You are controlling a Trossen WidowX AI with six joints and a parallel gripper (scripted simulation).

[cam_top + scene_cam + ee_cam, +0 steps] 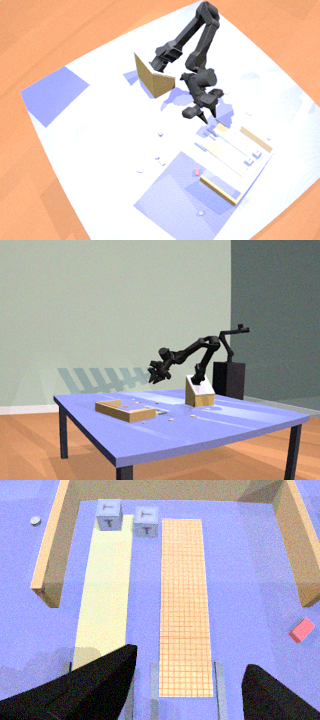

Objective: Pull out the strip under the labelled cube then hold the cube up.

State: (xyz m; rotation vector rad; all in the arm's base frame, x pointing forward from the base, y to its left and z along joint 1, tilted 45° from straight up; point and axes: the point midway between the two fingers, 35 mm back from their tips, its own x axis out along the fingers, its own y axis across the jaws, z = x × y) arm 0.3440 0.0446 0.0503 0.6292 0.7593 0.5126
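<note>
Strip pull pending, gripper above near ends

Gripper [211, 120] [151, 382] [190, 664] partly open, nothing between the fingers; labelled cube [256, 154] [109, 515], as best judged, rests on the far end of the pale yellow strip [221, 127] [105, 595]; second marked cube [248, 161] [146, 522] sits just beside that strip; next move likely calls for lining up with the yellow near end, lowering, gripping and drawing it out, sparing the gridded orange strip [217, 149] [184, 605]; cube lift comes after.
</note>
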